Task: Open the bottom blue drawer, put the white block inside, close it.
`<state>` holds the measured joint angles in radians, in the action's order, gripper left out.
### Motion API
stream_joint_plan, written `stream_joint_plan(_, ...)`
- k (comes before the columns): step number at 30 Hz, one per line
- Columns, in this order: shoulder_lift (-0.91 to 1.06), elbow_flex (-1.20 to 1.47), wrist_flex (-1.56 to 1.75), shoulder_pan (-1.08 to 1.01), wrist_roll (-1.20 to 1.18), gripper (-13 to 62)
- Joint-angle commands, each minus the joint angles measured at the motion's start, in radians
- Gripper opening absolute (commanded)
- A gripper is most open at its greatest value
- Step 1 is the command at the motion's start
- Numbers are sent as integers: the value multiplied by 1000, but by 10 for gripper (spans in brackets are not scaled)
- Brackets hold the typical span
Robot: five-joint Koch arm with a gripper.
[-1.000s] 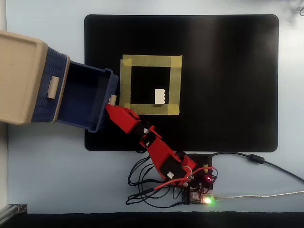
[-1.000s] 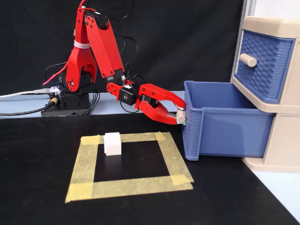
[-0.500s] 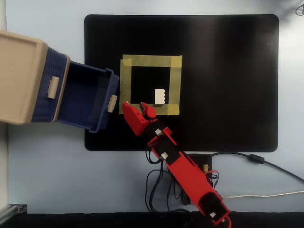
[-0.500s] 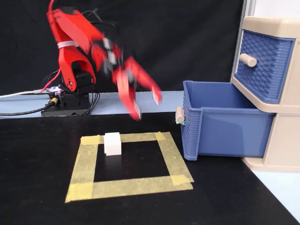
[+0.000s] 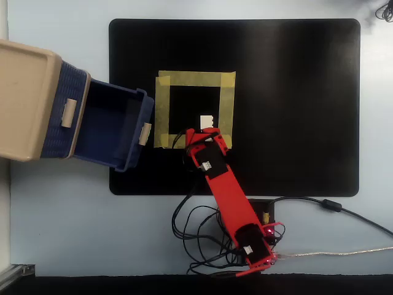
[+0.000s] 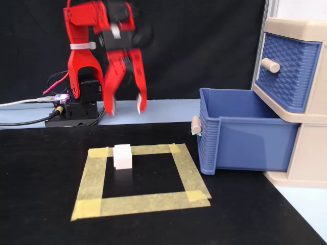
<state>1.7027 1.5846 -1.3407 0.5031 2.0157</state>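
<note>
The white block point(image 5: 206, 121) point(image 6: 122, 156) rests on the black mat inside a square of yellow tape point(image 5: 194, 79) point(image 6: 190, 171), near one side of it. My red gripper point(image 6: 125, 108) point(image 5: 204, 131) hangs open and empty above the block, fingers pointing down, well clear of it. The bottom blue drawer point(image 5: 107, 126) point(image 6: 245, 138) is pulled out and empty, with a beige knob point(image 5: 145, 133) point(image 6: 195, 125) on its front. It stands apart from the block, to the right in the fixed view.
The beige drawer unit point(image 5: 24, 98) point(image 6: 296, 25) stands at the mat's edge; its upper blue drawer point(image 6: 286, 69) is shut. The arm's base point(image 6: 71, 109) and loose cables point(image 5: 196, 233) lie behind the tape square. The black mat point(image 5: 295, 104) stretches away from the drawer.
</note>
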Motion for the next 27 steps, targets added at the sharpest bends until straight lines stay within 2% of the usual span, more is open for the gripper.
stream_joint_plan(1, -11, -14, 103, 9, -8, 339)
stream_joint_plan(11, -114, 2, 152, -91, -138, 340)
stream_joint_plan(27, -181, 193, 434, -94, -141, 340)
